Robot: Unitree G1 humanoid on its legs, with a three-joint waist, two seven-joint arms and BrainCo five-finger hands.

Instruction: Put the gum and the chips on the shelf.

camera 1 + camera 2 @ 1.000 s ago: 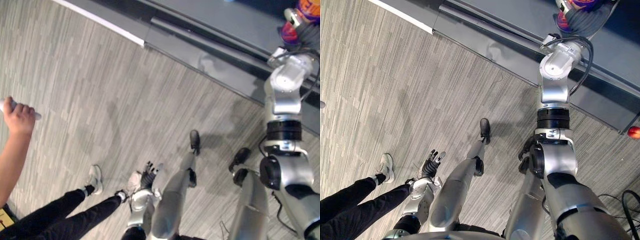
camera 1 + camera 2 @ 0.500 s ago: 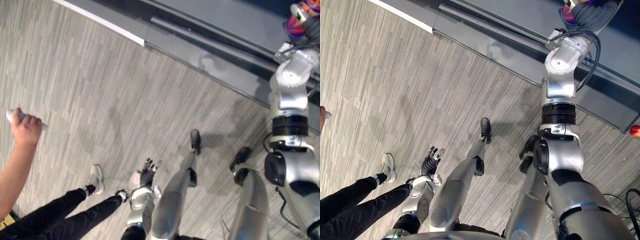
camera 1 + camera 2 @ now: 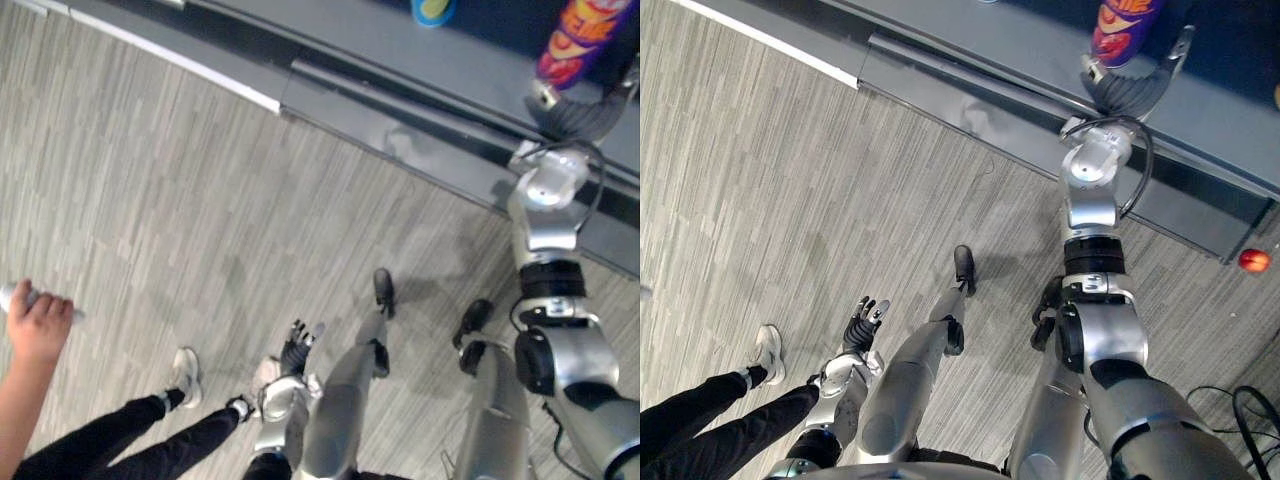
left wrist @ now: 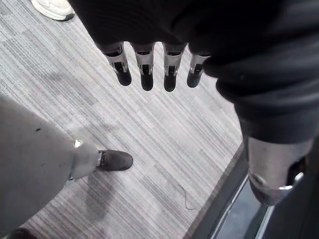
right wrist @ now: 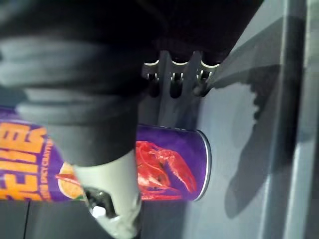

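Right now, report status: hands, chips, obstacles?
Left hand open, hanging low. Right hand open beside chips can, upright on shelf. Person at left, away from shelf.

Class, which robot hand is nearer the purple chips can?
Right. The right hand is beside the chips can on the shelf; the left hand hangs low over the floor.

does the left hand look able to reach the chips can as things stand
Probably not: the left hand hangs open low over the floor, well short of the shelf, and the chips can stands on the robot's right, beside the right hand.
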